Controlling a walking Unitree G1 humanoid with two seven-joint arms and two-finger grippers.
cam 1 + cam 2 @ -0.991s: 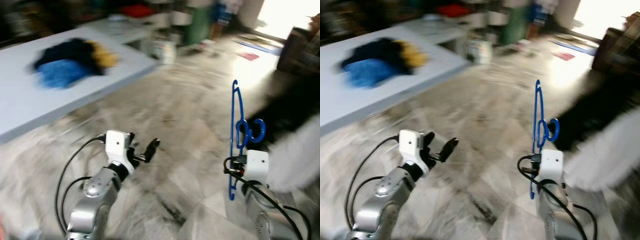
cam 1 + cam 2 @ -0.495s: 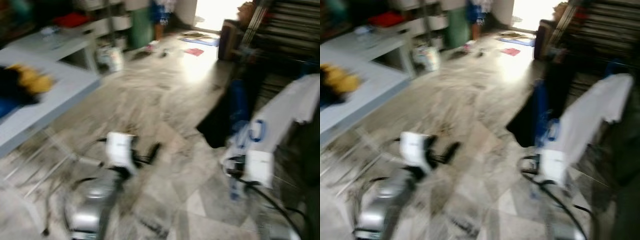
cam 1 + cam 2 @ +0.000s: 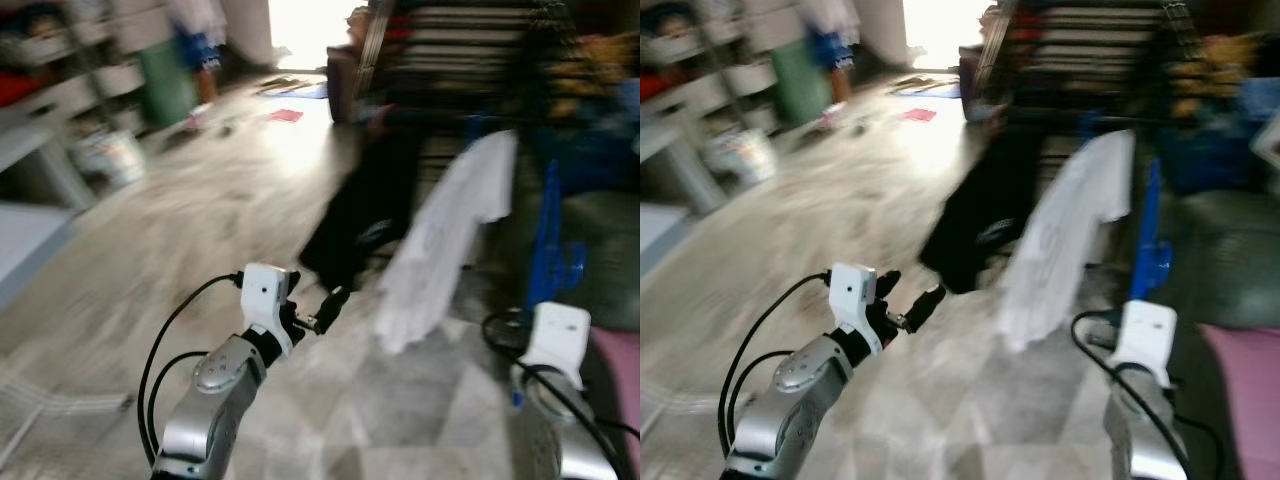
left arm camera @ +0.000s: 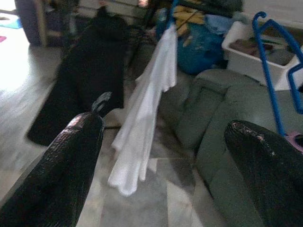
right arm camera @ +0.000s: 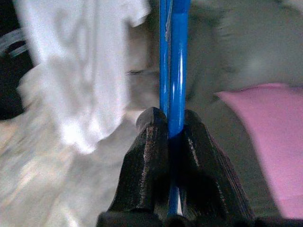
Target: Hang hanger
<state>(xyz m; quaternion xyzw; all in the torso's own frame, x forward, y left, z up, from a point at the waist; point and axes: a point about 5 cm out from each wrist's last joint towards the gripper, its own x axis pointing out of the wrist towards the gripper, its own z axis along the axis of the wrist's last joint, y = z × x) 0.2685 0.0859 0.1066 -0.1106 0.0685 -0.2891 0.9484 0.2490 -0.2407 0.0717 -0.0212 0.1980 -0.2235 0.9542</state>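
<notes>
Right wrist view: the right gripper [image 5: 169,124] clamps its two black fingers on one thin blue plastic hanger [image 5: 173,61], which stands upright above a grey-green sofa [image 4: 222,111] and beside a pink cushion [image 5: 269,137]. From the head camera, blurred, one white T-shirt [image 3: 445,235] and one black garment [image 3: 365,205] hang ahead, between the robot and a dark rack [image 3: 470,45]. The left gripper [image 3: 330,305] is raised over the grey marble floor [image 3: 180,225], its two fingers [image 4: 66,165] spread apart and holding nothing. A white tub [image 4: 265,59] sits behind the sofa.
</notes>
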